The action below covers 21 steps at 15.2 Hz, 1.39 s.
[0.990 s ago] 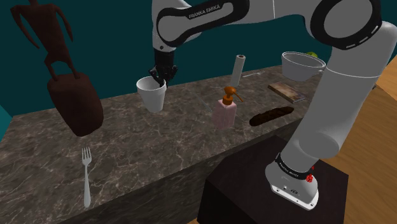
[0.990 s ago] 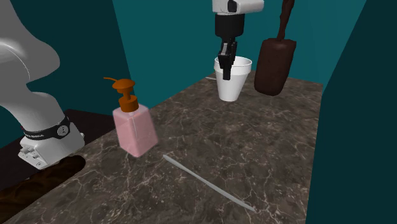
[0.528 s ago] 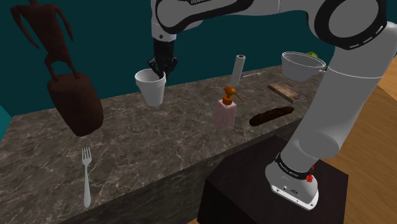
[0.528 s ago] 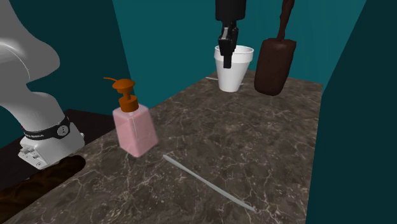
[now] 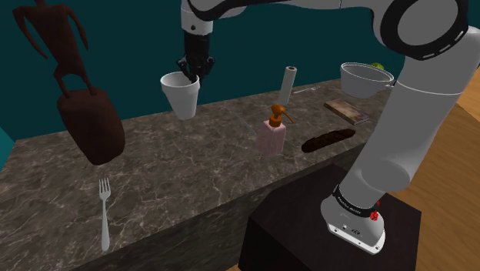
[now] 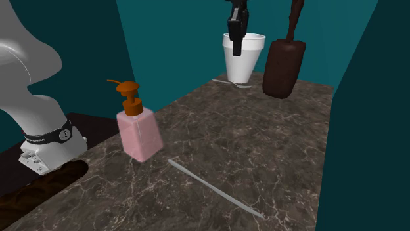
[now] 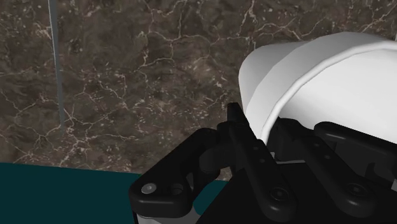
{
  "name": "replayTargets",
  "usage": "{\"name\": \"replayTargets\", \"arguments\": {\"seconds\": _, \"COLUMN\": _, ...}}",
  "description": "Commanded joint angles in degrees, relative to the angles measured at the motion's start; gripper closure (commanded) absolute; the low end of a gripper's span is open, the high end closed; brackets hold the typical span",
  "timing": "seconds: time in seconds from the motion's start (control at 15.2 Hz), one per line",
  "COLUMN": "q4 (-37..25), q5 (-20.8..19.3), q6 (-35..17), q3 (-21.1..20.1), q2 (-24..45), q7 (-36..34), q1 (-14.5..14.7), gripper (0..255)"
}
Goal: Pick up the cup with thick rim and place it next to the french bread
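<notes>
In the shoulder view, the black gripper (image 5: 191,75) has its fingers (image 5: 187,68) clamped on the thick rim of the white cup (image 5: 180,96). The cup is held above the far side of the marbled desk (image 5: 192,181). It is well apart from the french bread (image 5: 328,139), with a pink soap dispenser (image 5: 271,135) between them.

In the second exterior view, the cup (image 6: 242,59) hangs beside a dark brown sculpture (image 6: 284,65).

In the wrist view, the fingers (image 7: 251,156) pinch the cup's wall (image 7: 305,70).

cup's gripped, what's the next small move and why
Probably carry it toward the shoulder view's right: the gripper grips the white cup by its rim, clear of the counter, and the french bread lies beyond the pink soap dispenser.
</notes>
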State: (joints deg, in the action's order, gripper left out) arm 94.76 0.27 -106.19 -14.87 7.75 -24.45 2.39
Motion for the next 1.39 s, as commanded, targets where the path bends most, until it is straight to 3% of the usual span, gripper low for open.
{"name": "replayTargets", "arguments": {"seconds": 0.0, "q4": -1.7, "q5": 0.0, "q6": 1.8, "q3": 0.0, "q2": -0.1, "q7": 0.0, "q1": 0.0, "gripper": 255}}
{"name": "replayTargets", "arguments": {"seconds": 0.4, "q4": -6.2, "q5": -0.1, "q6": 5.9, "q3": -0.1, "q2": 0.3, "q7": -0.2, "q1": 0.1, "gripper": 255}}
{"name": "replayTargets", "arguments": {"seconds": 0.86, "q4": 9.0, "q5": 3.5, "q6": 3.5, "q3": 3.7, "q2": -12.5, "q7": 8.5, "q1": -4.4, "gripper": 255}}
{"name": "replayTargets", "arguments": {"seconds": 1.32, "q4": 19.8, "q5": 4.7, "q6": 3.4, "q3": 8.9, "q2": -22.7, "q7": 17.4, "q1": -7.6, "gripper": 255}}
